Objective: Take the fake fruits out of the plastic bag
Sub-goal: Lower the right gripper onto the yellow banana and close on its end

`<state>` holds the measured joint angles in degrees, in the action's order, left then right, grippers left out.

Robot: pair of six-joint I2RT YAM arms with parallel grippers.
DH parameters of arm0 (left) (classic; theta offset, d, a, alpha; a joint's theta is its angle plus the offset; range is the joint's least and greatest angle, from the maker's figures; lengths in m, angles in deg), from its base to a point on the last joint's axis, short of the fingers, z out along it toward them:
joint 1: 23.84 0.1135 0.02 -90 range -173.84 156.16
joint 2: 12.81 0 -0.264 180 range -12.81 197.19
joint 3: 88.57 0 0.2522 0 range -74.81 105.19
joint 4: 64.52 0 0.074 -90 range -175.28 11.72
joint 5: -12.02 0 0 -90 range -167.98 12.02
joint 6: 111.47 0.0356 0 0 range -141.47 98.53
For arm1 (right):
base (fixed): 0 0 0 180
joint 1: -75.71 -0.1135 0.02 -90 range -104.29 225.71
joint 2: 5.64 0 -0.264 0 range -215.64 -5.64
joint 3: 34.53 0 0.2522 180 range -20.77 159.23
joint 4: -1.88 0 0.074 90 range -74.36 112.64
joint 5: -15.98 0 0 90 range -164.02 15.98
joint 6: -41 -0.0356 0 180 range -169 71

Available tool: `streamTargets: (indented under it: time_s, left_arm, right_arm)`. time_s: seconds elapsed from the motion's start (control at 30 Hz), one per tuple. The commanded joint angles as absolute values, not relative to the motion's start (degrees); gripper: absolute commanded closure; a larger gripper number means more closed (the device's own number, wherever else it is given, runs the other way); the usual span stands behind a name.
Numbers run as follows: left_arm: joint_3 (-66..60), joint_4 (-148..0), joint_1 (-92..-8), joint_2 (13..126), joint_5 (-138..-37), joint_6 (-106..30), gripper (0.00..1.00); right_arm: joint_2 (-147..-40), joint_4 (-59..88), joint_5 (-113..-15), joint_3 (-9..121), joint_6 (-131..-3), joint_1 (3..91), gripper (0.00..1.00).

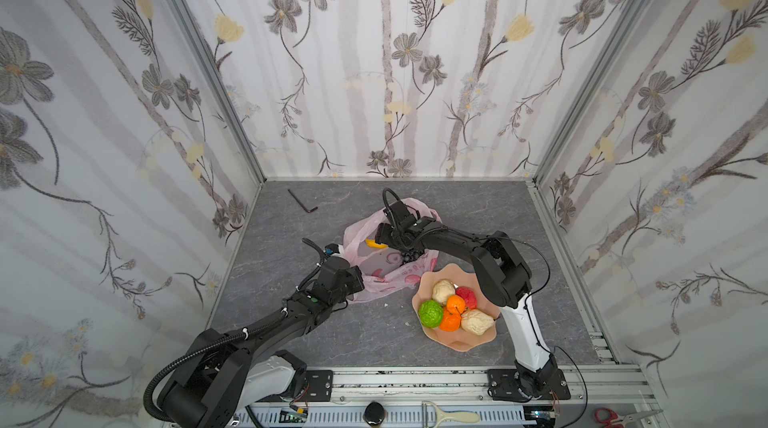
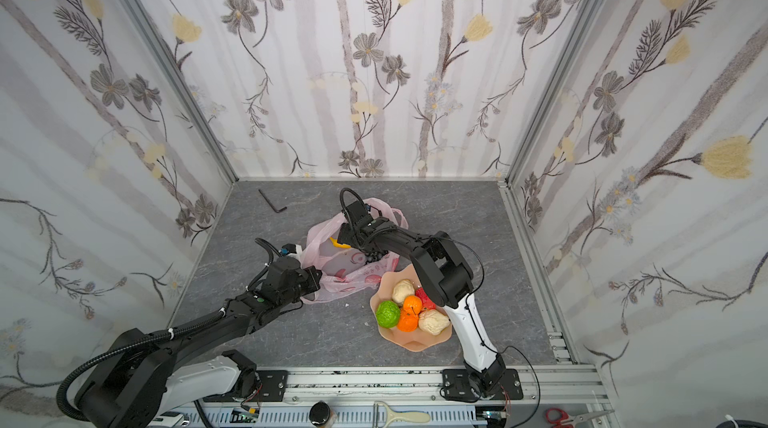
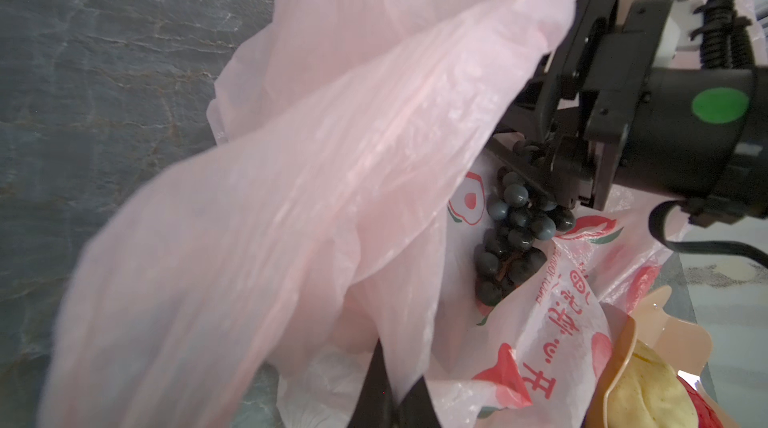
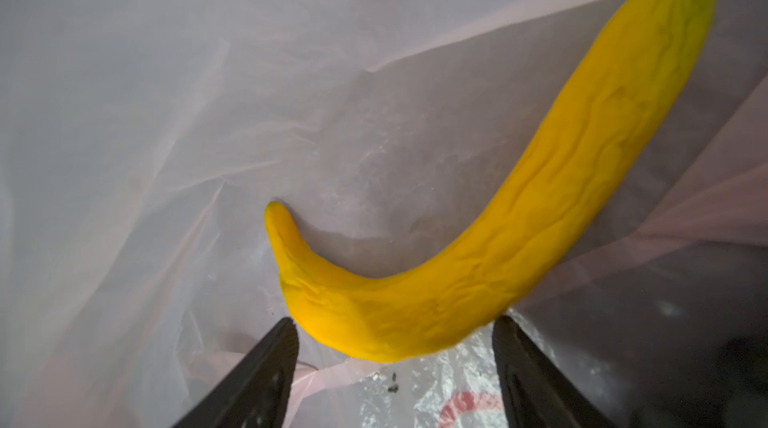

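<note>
I'm on the banana step. My left gripper (image 3: 395,399) is pinched tight on the rim of the thin, crinkly pale-pink plastic bag (image 3: 291,197) with red strawberry prints. It holds the mouth up near the middle of the grey marbled table (image 1: 353,334).

My right gripper (image 4: 395,322) is inside the bag with its jaws spread either side of the thick bend of the glossy, wrinkled yellow toy banana (image 4: 498,218), not closed on it.

Next, I reckon: ease forward, close without catching film, and lift out. The dark purple grape bunch (image 3: 511,235) lies inside too. Six round fake fruits (image 1: 455,305) sit in the peach scalloped dish (image 1: 453,343) towards the front right corner.
</note>
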<state>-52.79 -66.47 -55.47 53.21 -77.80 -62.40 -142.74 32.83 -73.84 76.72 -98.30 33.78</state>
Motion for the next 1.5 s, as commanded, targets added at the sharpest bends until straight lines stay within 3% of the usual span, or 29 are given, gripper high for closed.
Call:
streamTargets:
  time_s: [0.0, 0.33, 0.67, 0.83, 0.97, 1.23, 1.47]
  left_arm:
    - [-54.0, -63.7, -56.4, 51.5, -75.8, -63.3, 1.00]
    - [-61.1, -63.2, -57.8, 42.0, -75.4, -63.2, 1.00]
    - [-60.8, -62.9, -58.5, 40.7, -77.4, -61.2, 1.00]
    - [-61.2, -62.9, -58.8, 41.6, -77.8, -61.2, 1.00]
    - [-62.1, -63.4, -58.7, 41.3, -75.5, -62.6, 1.00]
    - [-59.6, -65.7, -58.7, 44.1, -72.6, -62.4, 1.00]
    - [-57.9, -66.4, -58.7, 45.0, -72.4, -61.0, 1.00]
  right_arm:
    - [-144.0, 34.9, -77.4, 79.1, -97.5, 33.9, 0.26]
    - [-147.6, 39.6, -77.6, 85.4, -95.1, 34.1, 0.28]
    - [-153.1, 47.0, -80.4, 94.4, -91.1, 32.9, 0.27]
    - [-153.4, 46.0, -78.1, 94.5, -89.8, 32.6, 0.36]
    - [-153.2, 46.2, -77.8, 94.4, -88.8, 32.2, 0.51]
    - [-151.9, 46.5, -79.1, 93.7, -86.7, 31.3, 0.63]
    - [-152.7, 43.0, -74.4, 92.4, -86.1, 31.7, 0.63]
